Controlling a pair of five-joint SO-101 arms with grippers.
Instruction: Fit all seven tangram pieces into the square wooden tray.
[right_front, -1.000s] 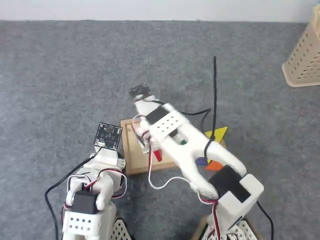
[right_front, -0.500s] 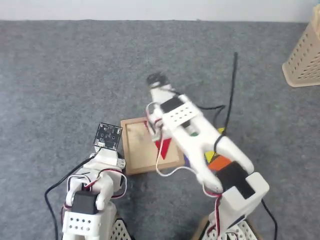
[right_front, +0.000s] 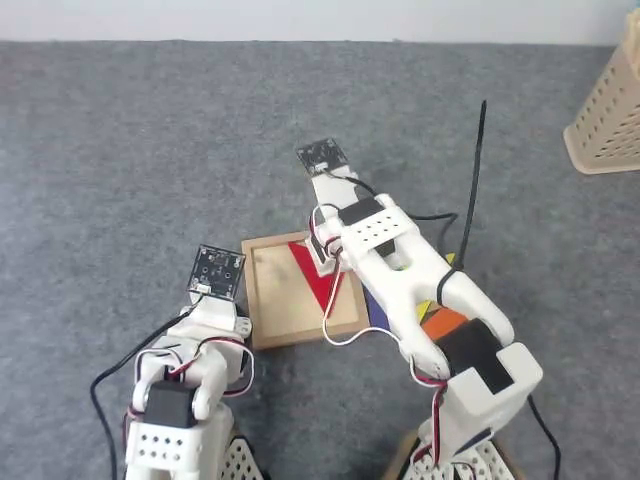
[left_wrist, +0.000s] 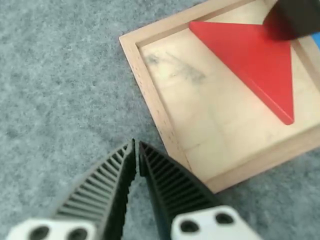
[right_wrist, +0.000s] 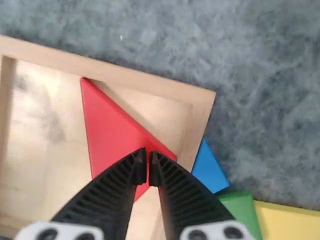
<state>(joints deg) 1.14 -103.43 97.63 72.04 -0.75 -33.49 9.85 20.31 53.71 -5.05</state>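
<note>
The square wooden tray (right_front: 262, 336) lies between the two arms. A red triangle (right_front: 316, 272) lies flat inside it, one corner near the far rim. My right gripper (right_wrist: 147, 152) is shut, its tips resting at the red triangle's (right_wrist: 107, 135) edge near the tray's right rim (right_wrist: 197, 122). Blue (right_wrist: 210, 171), green (right_wrist: 241, 212) and yellow (right_wrist: 290, 222) pieces lie on the carpet just outside that rim. An orange piece (right_front: 446, 322) peeks out under the right arm. My left gripper (left_wrist: 136, 146) is shut and holds nothing, hovering over carpet beside the tray's corner (left_wrist: 131, 42).
Grey carpet covers the table. A beige perforated container (right_front: 610, 110) stands at the far right edge. The right arm's black cable (right_front: 472, 190) rises over the carpet beyond the tray.
The right arm swung to the right and farther out across the tray, and the red triangle came out from under it, now lying flat in the tray. The left arm stayed still.
</note>
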